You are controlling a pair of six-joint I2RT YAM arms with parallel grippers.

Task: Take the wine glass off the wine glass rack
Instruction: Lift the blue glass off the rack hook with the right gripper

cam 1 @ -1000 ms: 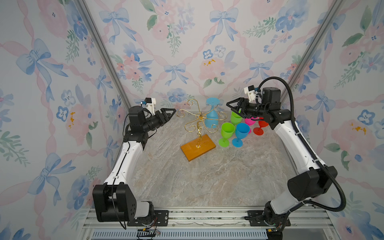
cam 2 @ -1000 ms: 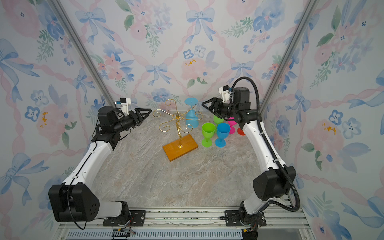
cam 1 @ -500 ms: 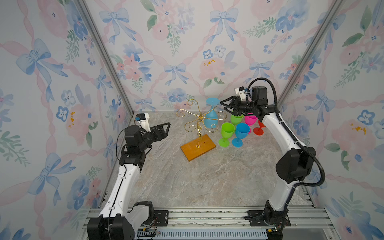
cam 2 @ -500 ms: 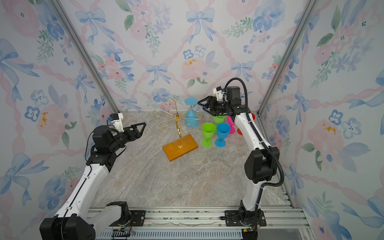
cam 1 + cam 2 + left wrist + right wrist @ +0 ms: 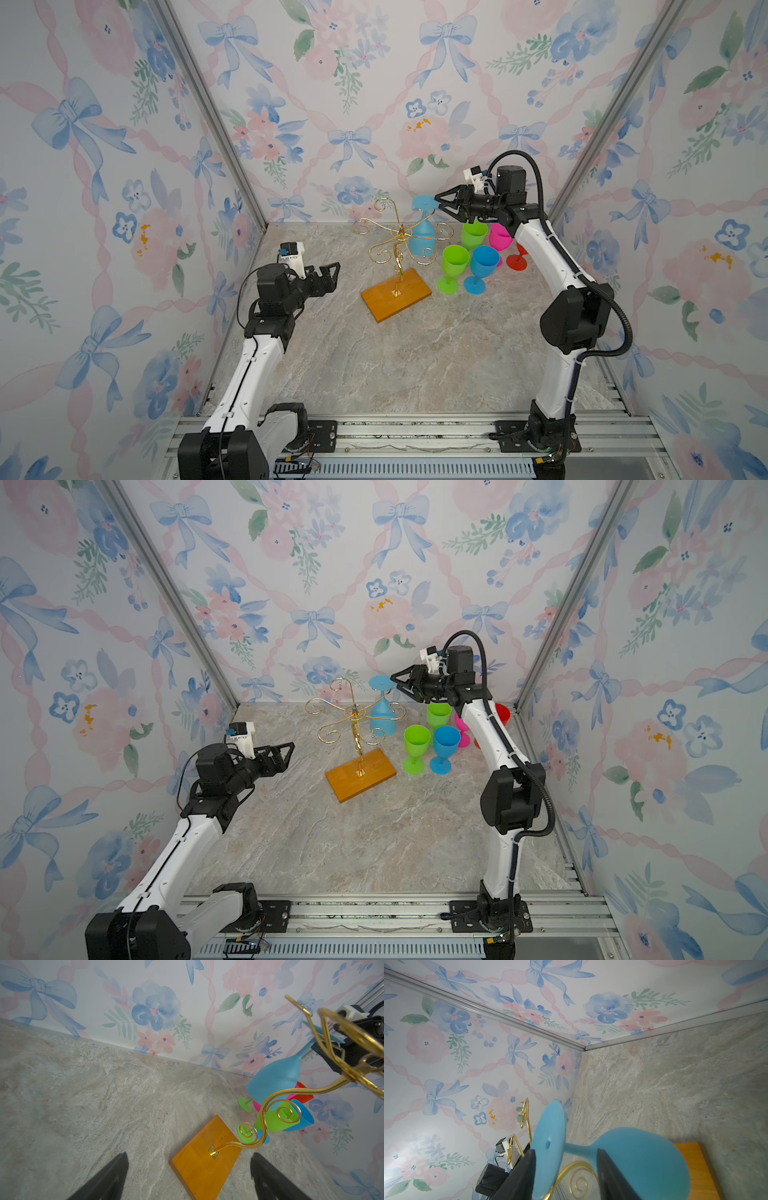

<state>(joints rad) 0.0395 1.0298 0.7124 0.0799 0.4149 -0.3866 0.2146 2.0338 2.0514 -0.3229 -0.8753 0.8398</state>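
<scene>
**R gripper at the glass foot, lift-off not done**

Step in hand: getting a hold. The light-blue plastic wine glass [image 5: 422,241] hangs upside down from a far arm of the gold wire wine glass rack w/ orange wooden base [image 5: 397,293]. The right gripper [image 5: 442,203] is at the glass's foot, above the rack's far side. The left gripper [image 5: 332,276] waits well clear on the rack's opposite side, jaws wide, empty.

Next, I reckon: close, then slide the foot out along the wire w/o tipping the rack or knocking the 5 coloured goblets [image 5: 482,262] just beside it.

Only the right wrist view shows the jaws about half apart, 1 finger [image 5: 527,1167] past the foot disc and 1 at the bowl neck. Nothing looks clamped.
</scene>
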